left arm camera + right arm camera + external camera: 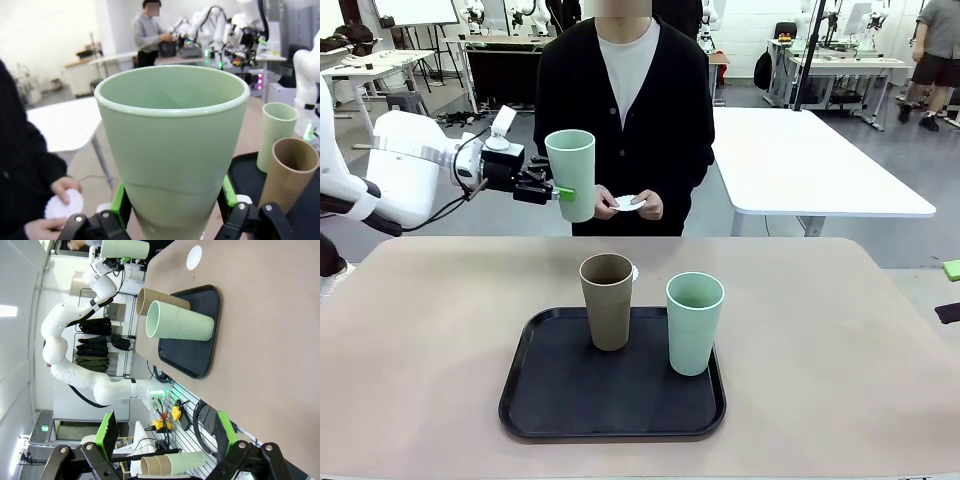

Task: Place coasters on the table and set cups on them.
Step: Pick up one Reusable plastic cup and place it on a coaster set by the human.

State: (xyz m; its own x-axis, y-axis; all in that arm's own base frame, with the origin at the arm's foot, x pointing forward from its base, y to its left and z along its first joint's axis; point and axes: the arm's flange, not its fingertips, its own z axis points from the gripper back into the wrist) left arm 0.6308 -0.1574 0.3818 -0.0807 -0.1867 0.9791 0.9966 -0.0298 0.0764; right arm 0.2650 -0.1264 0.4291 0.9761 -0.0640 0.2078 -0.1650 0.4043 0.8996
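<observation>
The matte beige counter (840, 330), with its rounded corners, is being viewed from the robot's side, and two things are being carried directly on it. A black rectangular tray (560, 400) with a raised rim is being borne flat on the near half, slightly toward the robot's left of the middle. A small white round coaster (194, 258) with a scalloped edge is being supported flat on the bare surface just beyond the tray's far edge, apart from it.

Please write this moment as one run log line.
left end effector: shut on pale mint green tumbler | right end effector: open | light brown tumbler, second mint tumbler: on black tray | white paper doily: on beige table
</observation>
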